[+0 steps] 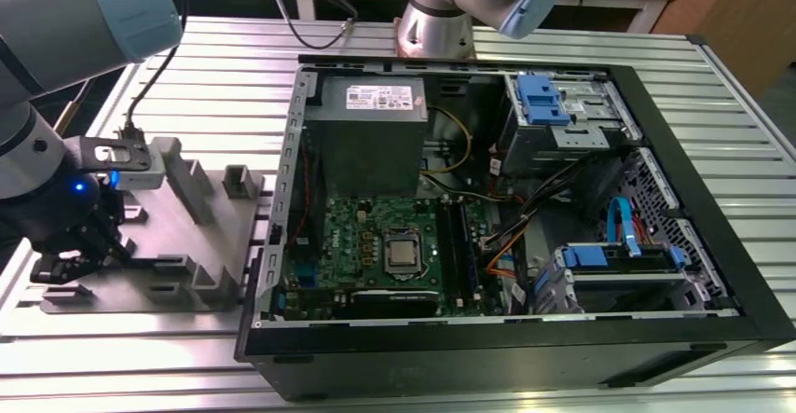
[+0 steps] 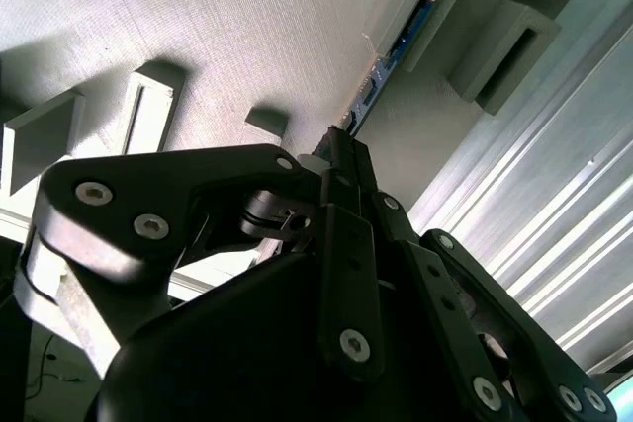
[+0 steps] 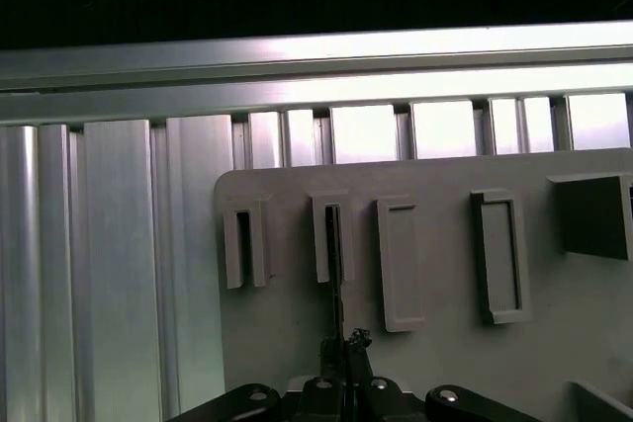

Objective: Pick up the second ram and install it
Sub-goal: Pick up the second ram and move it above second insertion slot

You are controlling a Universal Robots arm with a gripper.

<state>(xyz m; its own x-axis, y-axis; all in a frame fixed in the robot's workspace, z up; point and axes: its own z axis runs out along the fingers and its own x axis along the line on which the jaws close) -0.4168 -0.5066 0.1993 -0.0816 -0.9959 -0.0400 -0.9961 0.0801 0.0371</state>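
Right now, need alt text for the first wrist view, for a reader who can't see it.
The end effector grips the second ram, a thin board seen edge-on, seated in a slotted grey fixture block. More blocks line the grey plate; ribbed aluminium table lies beyond.

Matt grey plastic fixture plate (image 3: 287, 333); ribbed, shiny aluminium table (image 3: 119, 274).

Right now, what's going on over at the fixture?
The arm's gripper is down over the grey fixture plate, at the exterior view's left of the open computer case. In both wrist views its fingers look closed on one end of the second ram, whose other end sits in a fixture slot. It is not yet installed.
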